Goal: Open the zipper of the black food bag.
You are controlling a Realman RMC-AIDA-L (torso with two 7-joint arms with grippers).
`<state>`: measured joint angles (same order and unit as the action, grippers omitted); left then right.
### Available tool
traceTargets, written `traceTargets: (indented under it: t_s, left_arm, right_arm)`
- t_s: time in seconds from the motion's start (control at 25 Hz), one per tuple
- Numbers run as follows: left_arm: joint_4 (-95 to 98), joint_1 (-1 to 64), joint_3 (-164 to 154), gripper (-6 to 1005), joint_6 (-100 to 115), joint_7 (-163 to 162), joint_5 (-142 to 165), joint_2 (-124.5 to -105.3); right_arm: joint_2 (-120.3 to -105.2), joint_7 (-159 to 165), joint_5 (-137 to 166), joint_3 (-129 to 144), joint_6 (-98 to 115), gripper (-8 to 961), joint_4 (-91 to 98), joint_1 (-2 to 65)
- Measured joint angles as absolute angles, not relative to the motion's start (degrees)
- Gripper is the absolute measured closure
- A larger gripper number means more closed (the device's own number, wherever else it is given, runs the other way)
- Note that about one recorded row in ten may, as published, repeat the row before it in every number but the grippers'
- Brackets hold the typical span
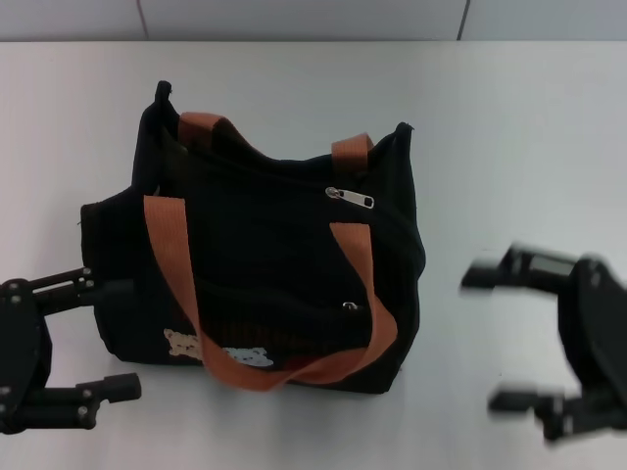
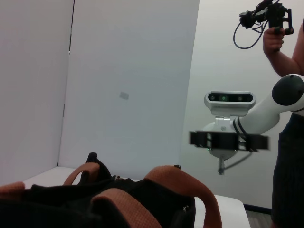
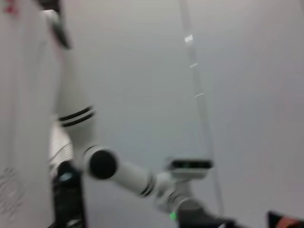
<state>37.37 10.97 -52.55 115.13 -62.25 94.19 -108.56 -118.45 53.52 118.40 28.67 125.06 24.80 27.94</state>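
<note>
Centrally on the white desk sits the black food bag, leaning back, its printed face up toward the head camera; zipper runs along the upper part of the bag, silver pull tab lying flat near the right-hand end, looks shut along its length; a tiny round stud lower down is not the pull. Two orange-brown handles, one at the back of the top edge, one draped over the front, its strap passing just below the tab; bear print near the bottom edge.

Handling, as a guess: soft fabric, light, will slump and slide on the smooth desk when the tab is tugged; so one claw should pin a bag end or handle while the other pinches the small flat tab, which is thin and likely slippery.

Left claw rests low beside the bag's left end, fingers spread wide, holding nothing; upper finger seems touching or just short of the fabric, can't tell. Right claw is well apart to the right, blurred, spread open, empty.

Head view alone shows the tab and both claws; left wrist view shows the handles and bag top from low down, the right claw beyond and a person behind; right wrist view shows only blurred arm and wall, and a bit of the bag in the bottom right corner.
</note>
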Motion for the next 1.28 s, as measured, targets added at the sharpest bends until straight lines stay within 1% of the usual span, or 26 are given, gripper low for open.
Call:
traceTargets:
  t_s: [0.04, 0.24, 0.52, 0.84, 1.28]
  left_arm:
    - [37.25, 11.15, -52.56, 167, 115.13, -62.23, 94.27, -108.65]
    - [37.06, 11.43, -52.72, 167, 114.98, -62.28, 94.34, -108.78]
    - [37.00, 11.51, -52.94, 167, 114.88, -62.08, 94.34, -109.01]
    - [36.84, 11.46, -52.81, 167, 114.68, -59.62, 94.32, -110.52]
    - [36.47, 11.58, -52.89, 167, 114.68, -59.09, 93.97, -111.03]
  right_arm:
    - [-118.46, 53.52, 118.28, 30.55, 124.96, 154, 24.92, 28.15]
    - [-118.98, 53.11, 118.20, 34.78, 124.60, 106, 25.23, 28.64]
    - [-119.00, 53.08, 117.98, 34.81, 123.31, 106, 25.09, 28.74]
    - [-119.05, 53.49, 117.91, 34.98, 122.91, 106, 24.52, 29.96]
    - [-119.07, 54.14, 117.65, 34.39, 122.78, 106, 24.53, 31.16]
